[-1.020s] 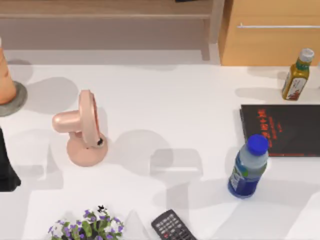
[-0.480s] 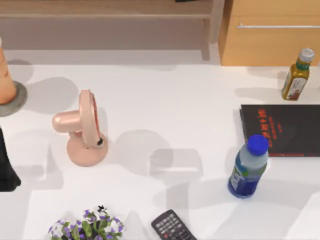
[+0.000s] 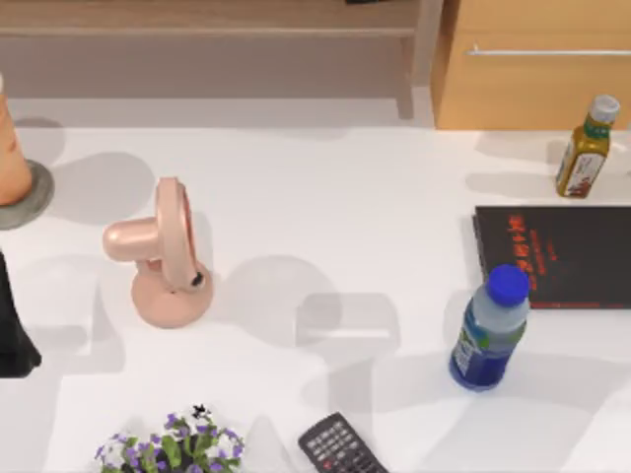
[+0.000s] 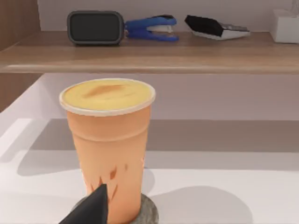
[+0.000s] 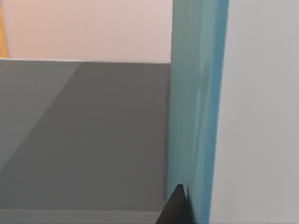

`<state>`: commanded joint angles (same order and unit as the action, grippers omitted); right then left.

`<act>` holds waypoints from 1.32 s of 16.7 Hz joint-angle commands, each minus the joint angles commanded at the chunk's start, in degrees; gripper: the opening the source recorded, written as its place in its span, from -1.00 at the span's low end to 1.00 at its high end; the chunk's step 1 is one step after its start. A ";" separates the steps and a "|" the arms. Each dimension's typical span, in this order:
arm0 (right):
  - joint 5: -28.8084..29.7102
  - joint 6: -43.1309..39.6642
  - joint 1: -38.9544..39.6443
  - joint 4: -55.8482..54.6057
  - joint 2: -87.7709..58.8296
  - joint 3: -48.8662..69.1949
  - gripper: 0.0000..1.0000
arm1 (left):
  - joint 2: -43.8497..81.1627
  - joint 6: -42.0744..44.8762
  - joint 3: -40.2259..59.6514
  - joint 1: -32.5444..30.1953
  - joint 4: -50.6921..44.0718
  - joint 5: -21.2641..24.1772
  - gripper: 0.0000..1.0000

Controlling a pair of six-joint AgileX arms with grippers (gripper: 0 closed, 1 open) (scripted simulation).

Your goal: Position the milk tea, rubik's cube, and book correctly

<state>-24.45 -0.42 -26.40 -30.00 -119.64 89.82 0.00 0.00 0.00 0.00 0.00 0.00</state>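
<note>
The milk tea (image 4: 110, 140), a peach-orange tapered cup, stands upright on a round grey coaster (image 4: 149, 213) at the table's far left (image 3: 8, 148). A black tip of my left gripper (image 4: 91, 210) rises just in front of the cup's base, and my left arm (image 3: 12, 330) shows dark at the left edge. The book (image 3: 557, 256) lies flat at the right, black cover with red characters. Its light blue edge (image 5: 196, 107) stands close before my right gripper (image 5: 176, 207), whose black tip sits against it. The rubik's cube is out of view.
A pink fan (image 3: 158, 256) stands left of centre. A blue-capped bottle (image 3: 488, 330) stands by the book's near left corner, an olive bottle (image 3: 587, 148) behind the book. A remote (image 3: 340, 445) and flowers (image 3: 173, 448) lie at the front edge. A shelf (image 4: 149, 51) and wooden cabinet (image 3: 532, 69) line the back.
</note>
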 joint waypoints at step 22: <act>34.16 76.13 31.76 -9.10 46.20 -44.83 -1.00 | 0.00 0.00 0.00 0.00 0.00 0.00 1.00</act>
<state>9.71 75.72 5.37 -39.09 -73.44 44.99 0.00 0.00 0.00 0.00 0.00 0.00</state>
